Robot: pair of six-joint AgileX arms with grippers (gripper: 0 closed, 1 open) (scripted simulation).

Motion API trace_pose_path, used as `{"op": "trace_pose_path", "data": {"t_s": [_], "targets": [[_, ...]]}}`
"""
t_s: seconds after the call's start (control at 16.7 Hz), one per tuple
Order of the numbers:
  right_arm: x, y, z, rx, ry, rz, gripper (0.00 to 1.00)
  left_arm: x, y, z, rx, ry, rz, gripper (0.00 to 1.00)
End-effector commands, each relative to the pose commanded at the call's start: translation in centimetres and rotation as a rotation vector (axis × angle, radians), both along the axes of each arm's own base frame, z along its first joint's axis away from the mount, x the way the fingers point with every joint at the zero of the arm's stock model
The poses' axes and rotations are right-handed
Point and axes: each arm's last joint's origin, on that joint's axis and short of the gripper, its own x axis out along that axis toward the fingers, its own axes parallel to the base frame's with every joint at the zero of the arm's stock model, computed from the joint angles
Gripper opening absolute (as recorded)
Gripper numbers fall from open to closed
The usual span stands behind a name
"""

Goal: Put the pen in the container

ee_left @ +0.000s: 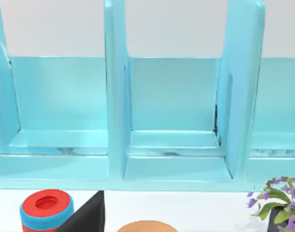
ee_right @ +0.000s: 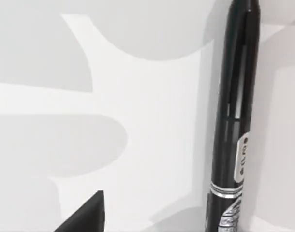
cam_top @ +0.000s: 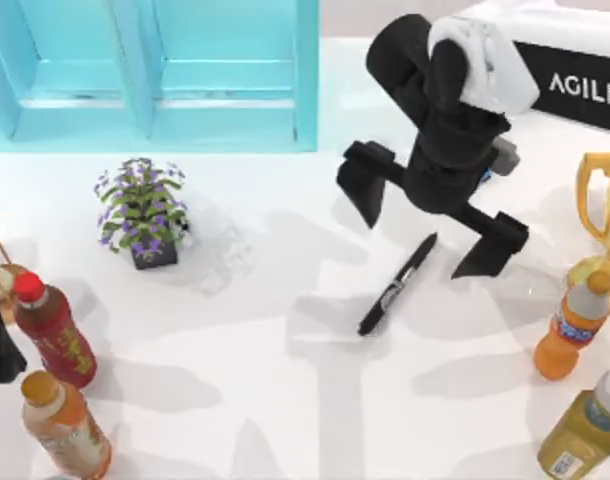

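Top view: right gripper (cam_top: 433,220) hovering wide open and empty above the pen (cam_top: 397,285), lying flat mid-table, well short of the blue container (cam_top: 150,115) along the far edge; risking one finger landing on the slanted barrel and rolling it away.

Left wrist view: facing container bays, left arm parked at the table's left edge, fingers unreadable.

Right wrist view: pen sitting off-centre, risking a missed grip.

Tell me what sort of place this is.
Probably a simulated robot test bench: a plain white table holding an odd mix of drink bottles, a potted plant, a turquoise compartment organizer and a black marker pen.
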Motion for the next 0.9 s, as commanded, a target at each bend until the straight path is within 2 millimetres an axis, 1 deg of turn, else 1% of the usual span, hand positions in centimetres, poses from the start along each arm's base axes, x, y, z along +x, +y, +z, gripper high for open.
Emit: {"op": "trace_pose_path", "data": {"t_s": [0.24, 0.3, 0.36, 0.42, 0.6, 0.9], "targets": [[0.4, 0.5, -5.3, 0.008, -0.014, 0.0, 1.0, 0.0, 0.0, 0.0, 0.0, 0.0, 0.0, 1.0], [0.3, 0.5, -6.4, 0.006, -0.01, 0.0, 1.0, 0.0, 0.0, 0.0, 0.0, 0.0, 0.0, 1.0], [0.3, 0.5, -7.1, 0.003, -0.006, -0.001, 1.0, 0.0, 0.0, 0.0, 0.0, 0.0, 0.0, 1.0], [0.2, 0.5, -7.4, 0.002, -0.004, -0.001, 1.0, 0.0, 0.0, 0.0, 0.0, 0.0, 0.0, 1.0], [0.2, 0.5, -7.4, 0.002, -0.004, -0.001, 1.0, 0.0, 0.0, 0.0, 0.0, 0.0, 0.0, 1.0], [0.2, 0.5, -7.4, 0.002, -0.004, -0.001, 0.62, 0.0, 0.0, 0.0, 0.0, 0.0, 0.0, 1.0]]}}
